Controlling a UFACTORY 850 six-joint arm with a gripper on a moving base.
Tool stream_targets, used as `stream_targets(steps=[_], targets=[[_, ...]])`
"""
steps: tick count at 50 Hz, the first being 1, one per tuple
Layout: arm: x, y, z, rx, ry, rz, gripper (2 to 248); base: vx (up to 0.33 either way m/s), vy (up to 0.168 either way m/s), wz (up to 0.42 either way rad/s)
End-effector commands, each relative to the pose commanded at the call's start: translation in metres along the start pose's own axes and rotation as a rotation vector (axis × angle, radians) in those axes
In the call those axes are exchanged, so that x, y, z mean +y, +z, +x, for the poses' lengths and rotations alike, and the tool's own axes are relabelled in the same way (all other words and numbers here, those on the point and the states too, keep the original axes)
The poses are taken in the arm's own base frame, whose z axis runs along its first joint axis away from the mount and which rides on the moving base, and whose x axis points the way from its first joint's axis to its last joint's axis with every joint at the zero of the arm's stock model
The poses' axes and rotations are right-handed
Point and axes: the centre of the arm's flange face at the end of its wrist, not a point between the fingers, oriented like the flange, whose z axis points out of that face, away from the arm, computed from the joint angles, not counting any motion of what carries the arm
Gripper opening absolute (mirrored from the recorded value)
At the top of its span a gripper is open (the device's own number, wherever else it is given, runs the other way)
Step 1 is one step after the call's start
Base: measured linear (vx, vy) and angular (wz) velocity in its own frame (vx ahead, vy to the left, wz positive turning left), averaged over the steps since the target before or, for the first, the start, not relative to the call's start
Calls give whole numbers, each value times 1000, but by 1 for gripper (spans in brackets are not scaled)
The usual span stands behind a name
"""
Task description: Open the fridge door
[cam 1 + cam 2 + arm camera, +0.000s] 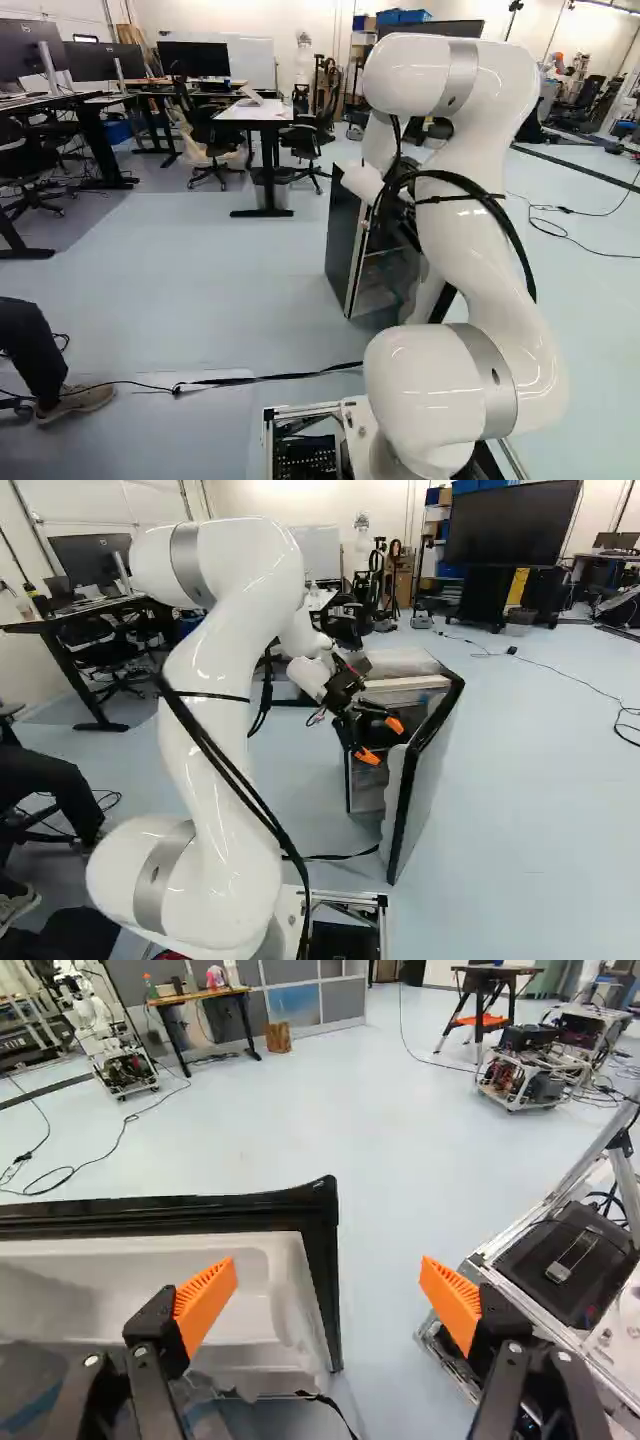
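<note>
The fridge (407,684) is set directly on the pale blue-grey floor (540,790), ahead of the arm. Its door (428,780) is swung open, with the white moulded inner side and black edging exposed. The claw (382,740) is held wide open at the fridge's open side, and nothing is gripped. In the wrist view, the door's black edge is seen between the orange pads (207,1305).

Black cables (575,233) are strewn over the floor. At the left of the left base view, a darker grey stretch of floor is occupied by desks with monitors (195,59); a white-topped desk (255,112) is flanked by office chairs (212,148). Beyond the fridge in the right base view, a large dark screen (513,525) is mounted. In the wrist view, another robot (95,1025) is seen near a wood-topped desk (200,995), beside which a wooden block (278,1038) is placed.
</note>
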Motion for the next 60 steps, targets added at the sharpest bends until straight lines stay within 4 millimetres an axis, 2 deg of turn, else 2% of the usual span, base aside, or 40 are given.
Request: stream_targets(steps=[38, 60], targets=[[-87, 52, 26, -91, 172, -87, 247, 0, 0, 0], [-131, 82, 40, -153, 272, -128, 247, 0, 0, 0]])
